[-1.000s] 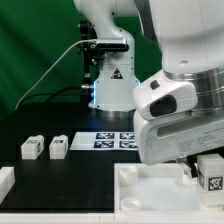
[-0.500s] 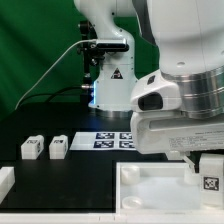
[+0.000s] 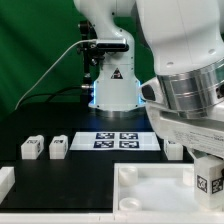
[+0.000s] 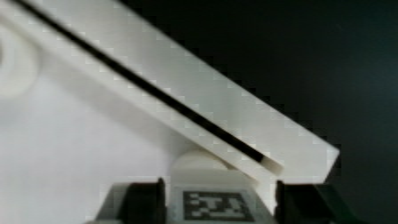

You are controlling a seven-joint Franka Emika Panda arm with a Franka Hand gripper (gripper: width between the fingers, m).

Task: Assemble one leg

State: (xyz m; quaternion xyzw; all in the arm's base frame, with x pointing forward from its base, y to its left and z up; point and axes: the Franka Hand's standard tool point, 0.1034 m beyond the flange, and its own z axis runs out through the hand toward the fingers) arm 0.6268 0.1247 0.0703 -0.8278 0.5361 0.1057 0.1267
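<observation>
My gripper [image 3: 208, 168] is shut on a leg [image 3: 209, 178], a small white block with a black-and-white tag, and holds it over the right near corner of the large white square moulded piece [image 3: 150, 188]. In the wrist view the held leg [image 4: 217, 200] sits between my dark fingers [image 4: 137, 204], just above the white piece's raised corner edge [image 4: 214, 110]. I cannot tell whether the leg touches the piece. Two more legs [image 3: 32, 148] [image 3: 58, 147] lie on the black table at the exterior view's left. Another leg [image 3: 173, 150] stands behind my gripper.
The marker board [image 3: 118, 140] lies in the middle of the table before the arm's base [image 3: 110, 90]. A white part [image 3: 5, 180] shows at the left edge of the exterior view. A green backdrop stands behind.
The gripper has turned about its axis and stayed at about the same height, with the leg still at the exterior view's right edge. The other legs have not moved.
</observation>
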